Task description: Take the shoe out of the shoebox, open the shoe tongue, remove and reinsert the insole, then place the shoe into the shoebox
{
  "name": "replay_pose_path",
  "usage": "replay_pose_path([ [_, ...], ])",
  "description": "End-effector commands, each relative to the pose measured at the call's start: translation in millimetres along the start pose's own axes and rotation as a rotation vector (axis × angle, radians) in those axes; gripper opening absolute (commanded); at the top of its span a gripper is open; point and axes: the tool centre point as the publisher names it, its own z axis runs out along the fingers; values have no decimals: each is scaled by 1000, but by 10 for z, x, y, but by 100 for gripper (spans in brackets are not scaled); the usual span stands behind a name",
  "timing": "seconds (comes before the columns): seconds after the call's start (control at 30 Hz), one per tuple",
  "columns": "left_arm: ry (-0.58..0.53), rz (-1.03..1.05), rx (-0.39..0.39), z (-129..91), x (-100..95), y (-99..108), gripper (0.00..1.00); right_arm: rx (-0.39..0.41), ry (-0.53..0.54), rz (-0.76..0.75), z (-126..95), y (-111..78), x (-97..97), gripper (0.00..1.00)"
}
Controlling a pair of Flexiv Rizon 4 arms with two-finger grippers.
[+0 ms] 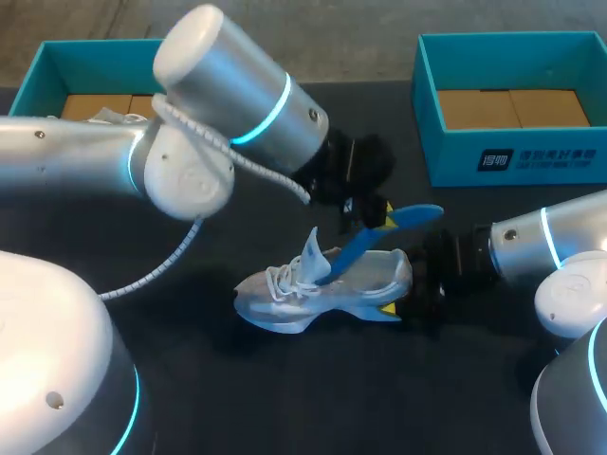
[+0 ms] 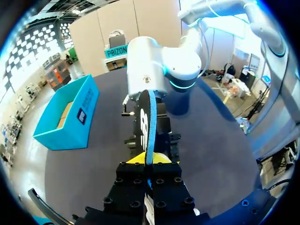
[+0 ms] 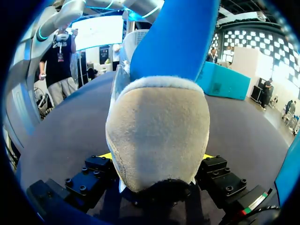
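Shoe: one white sneaker point(image 1: 313, 289) stands on the dark table point(image 1: 285, 398) near the middle. Its toe points left and its heel right, and it sits well apart from both boxes with the tongue lifted.
Insole: one blue insole point(image 1: 379, 232). Its front end is down inside the shoe and its rear end slants up and to the right, out of the opening.
Left gripper: the left gripper point(image 1: 372, 216) is clenched on the raised end of the insole. In its wrist view the insole point(image 2: 149, 122) runs edge-on between the yellow tips of the left gripper point(image 2: 147, 161).
Right gripper: the right gripper point(image 1: 398, 301) grasps the shoe's heel. In its wrist view the heel point(image 3: 159, 136) fills the gap of the right gripper point(image 3: 159, 157), with a yellow tip on either side.
Shoeboxes: two teal ones, the far-left shoebox point(image 1: 43, 71) and the far-right shoebox point(image 1: 512, 161). A pale shape shows in the far-left one, mostly hidden by the arm, and what it is cannot be told.
Risk, drag: the insole's buried end may catch in the toe. A hard pull could then tip the shoe or tear the heel from its clamp.
Risk, slip: the thin insole is pinched near its edge and could twist or slide free.
Risk, fold: pushed back in at this slant, it may buckle instead of lying flat.
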Motion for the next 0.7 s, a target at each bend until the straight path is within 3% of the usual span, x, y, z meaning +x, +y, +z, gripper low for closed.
replay_pose_path([
  [0.03, 214, 14, 49, -114, -45, -15, 0, 7, -1, 1, 25, 9, -3, 0],
  [0.7, 316, 141, 259, -607, 49, -394, 0, 7, -1, 1, 25, 9, -3, 0],
])
